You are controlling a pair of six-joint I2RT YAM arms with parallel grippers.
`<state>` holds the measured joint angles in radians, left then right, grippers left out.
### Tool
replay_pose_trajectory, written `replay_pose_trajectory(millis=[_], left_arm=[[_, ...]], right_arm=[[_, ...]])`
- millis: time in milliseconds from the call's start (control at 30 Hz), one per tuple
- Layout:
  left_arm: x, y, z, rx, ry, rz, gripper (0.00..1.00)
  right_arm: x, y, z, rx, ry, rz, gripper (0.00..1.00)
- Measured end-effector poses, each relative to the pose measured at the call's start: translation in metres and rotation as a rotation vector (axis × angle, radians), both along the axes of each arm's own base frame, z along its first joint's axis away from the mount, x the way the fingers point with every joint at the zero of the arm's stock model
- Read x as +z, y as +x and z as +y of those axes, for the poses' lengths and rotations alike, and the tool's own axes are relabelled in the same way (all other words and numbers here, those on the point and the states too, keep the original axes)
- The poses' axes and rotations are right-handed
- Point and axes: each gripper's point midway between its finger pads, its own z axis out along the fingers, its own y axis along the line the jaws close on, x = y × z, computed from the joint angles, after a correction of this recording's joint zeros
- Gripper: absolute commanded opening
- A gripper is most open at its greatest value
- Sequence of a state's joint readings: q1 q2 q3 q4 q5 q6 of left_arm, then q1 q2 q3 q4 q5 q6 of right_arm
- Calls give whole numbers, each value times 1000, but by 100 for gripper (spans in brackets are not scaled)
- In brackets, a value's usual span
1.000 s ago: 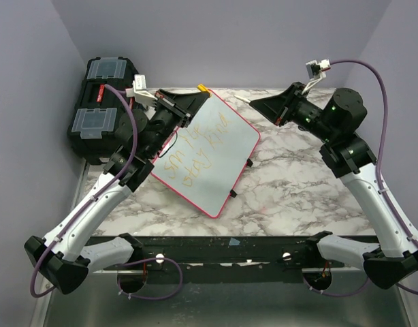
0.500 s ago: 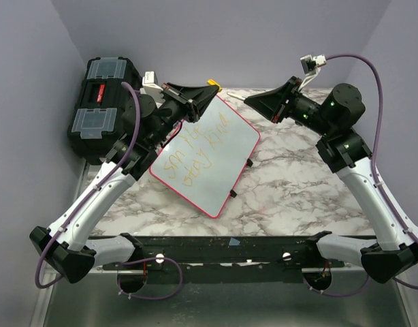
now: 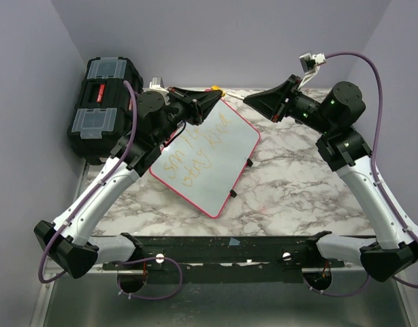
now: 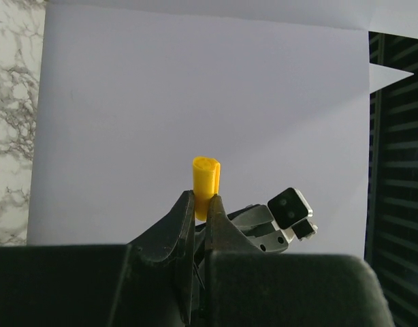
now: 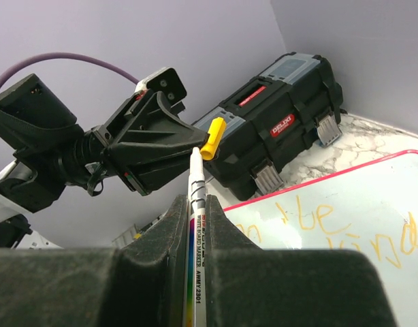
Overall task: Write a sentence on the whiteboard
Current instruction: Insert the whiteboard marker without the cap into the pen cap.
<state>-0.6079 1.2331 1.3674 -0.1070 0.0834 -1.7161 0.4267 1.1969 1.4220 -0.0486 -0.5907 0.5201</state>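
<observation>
The whiteboard [image 3: 216, 153] with its pink-red frame lies tilted on the marble table; it also shows in the right wrist view [image 5: 359, 204]. The sentence [image 3: 195, 157] runs across it in two yellow-orange lines. My left gripper [image 3: 210, 97] is shut on a yellow marker cap [image 4: 205, 178], held in the air above the board's far corner. My right gripper [image 3: 255, 102] is shut on a white board marker [image 5: 197, 204] and points at the left gripper. In the right wrist view the marker tip sits right beside the cap [image 5: 213, 137].
A black toolbox [image 3: 100, 105] with grey lid compartments stands at the far left, next to the left arm. Purple walls close in the table at the back and both sides. Small black clips [image 3: 250, 163] stick out of the board's right edge.
My left gripper has swung right with the yellow cap, toward the right gripper. My right gripper has shifted slightly left, so marker tip and cap have come close together.
</observation>
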Motion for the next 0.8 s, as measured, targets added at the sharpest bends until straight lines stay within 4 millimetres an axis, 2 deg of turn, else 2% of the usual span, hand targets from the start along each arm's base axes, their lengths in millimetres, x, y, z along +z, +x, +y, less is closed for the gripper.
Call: replay_pose_trajectory(millis=[267,800], left_arm=[[4,6,-4,-1,-15,15,0],[8,3,-5,-6,-22,12,0]], right_arm=[[-2,2,1,-2,-7,-3,1],[0,6,-1,-20,-12,-14,1]])
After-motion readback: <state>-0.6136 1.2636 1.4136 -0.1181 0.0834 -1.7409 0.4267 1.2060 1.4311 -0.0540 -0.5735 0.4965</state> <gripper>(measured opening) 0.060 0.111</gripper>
